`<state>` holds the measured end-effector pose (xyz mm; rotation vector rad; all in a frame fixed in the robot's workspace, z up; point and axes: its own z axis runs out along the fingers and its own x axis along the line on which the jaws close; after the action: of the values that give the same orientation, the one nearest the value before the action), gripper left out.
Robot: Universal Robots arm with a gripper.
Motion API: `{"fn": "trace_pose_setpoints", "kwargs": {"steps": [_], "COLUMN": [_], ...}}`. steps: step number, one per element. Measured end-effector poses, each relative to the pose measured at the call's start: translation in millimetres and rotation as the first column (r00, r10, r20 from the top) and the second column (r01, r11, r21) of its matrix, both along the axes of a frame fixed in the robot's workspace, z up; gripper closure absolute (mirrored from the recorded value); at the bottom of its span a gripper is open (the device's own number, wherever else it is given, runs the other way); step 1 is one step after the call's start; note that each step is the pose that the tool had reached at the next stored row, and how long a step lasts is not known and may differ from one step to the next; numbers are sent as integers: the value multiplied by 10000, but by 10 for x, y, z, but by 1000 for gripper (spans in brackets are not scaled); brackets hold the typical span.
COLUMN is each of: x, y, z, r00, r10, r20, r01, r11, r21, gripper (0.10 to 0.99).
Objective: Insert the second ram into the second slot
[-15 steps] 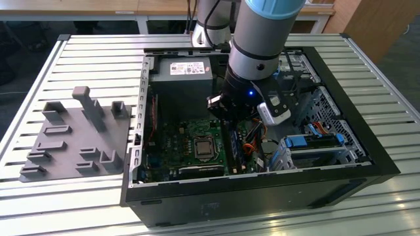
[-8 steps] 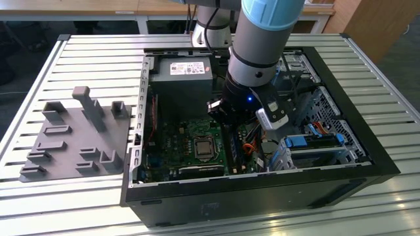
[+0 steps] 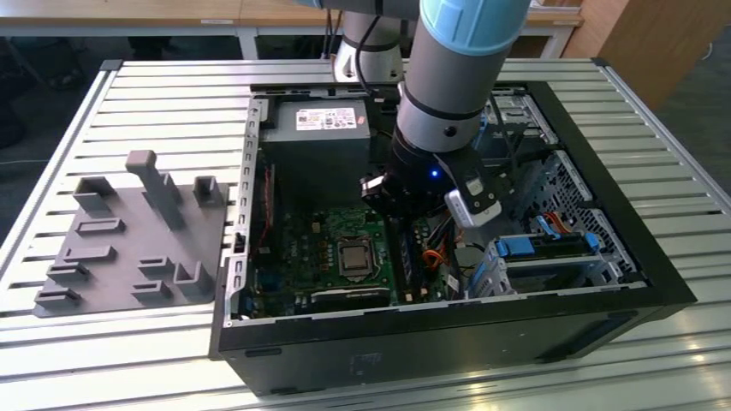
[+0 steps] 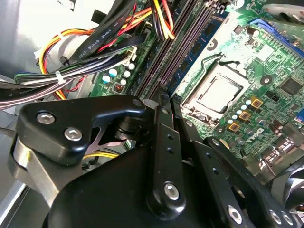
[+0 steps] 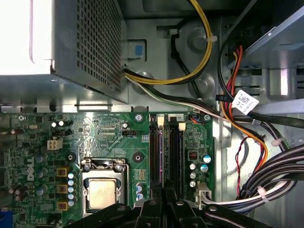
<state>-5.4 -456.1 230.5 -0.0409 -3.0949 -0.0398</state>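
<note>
2nd ram [image 5: 162, 152] seated, right at pincer [image 5: 163, 191]

We're seeing matt black links on the gripper [image 4: 161, 97] with shiny metal screws [image 4: 171, 191], a glossy green motherboard [image 5: 109, 128], a brushed metal processor lid [image 5: 102, 194], a perforated dull-grey metal power supply [image 5: 90, 42], smooth plastic-sheathed cables [image 5: 270, 171], and a ribbed bare-metal table [image 3: 171, 94].

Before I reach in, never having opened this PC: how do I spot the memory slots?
Look into the open black case at the green motherboard. Beside the square silver processor socket run the memory slots: long, narrow, dark parallel channels with pale end clips, unlike anything around them.
</note>
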Motion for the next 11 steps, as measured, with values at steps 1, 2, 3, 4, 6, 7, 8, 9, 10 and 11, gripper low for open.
{"fn": "trace_pose_setpoints", "kwargs": {"steps": [1, 2, 3, 4, 6, 7, 8, 9, 10, 11], "x": [0, 0, 0, 0, 0, 0, 0, 0, 0, 0], "y": [0, 0, 0, 0, 0, 0, 0, -3, -9, -16], "z": [0, 0, -1, -1, -1, -1, -1, -3, -7, -14], "r00": [10000, 10000, 10000, 10000, 10000, 10000, 10000, 10000, 10000, 10000], "r10": [0, -1, -1, -1, -1, 0, -1, -1, -1, -8], "r20": [-1, -1, -1, -1, -1, -1, -1, 0, 0, -1], "r01": [0, 1, 1, 1, 1, 0, 1, 1, 1, 8], "r11": [10000, 10000, 10000, 10000, 10000, 10000, 10000, 10000, 10000, 10000], "r21": [-1, -1, -1, 0, 0, 0, 0, 3, 3, 1], "gripper": [949, 949, 949, 949, 949, 949, 949, 949, 949, 949]}}
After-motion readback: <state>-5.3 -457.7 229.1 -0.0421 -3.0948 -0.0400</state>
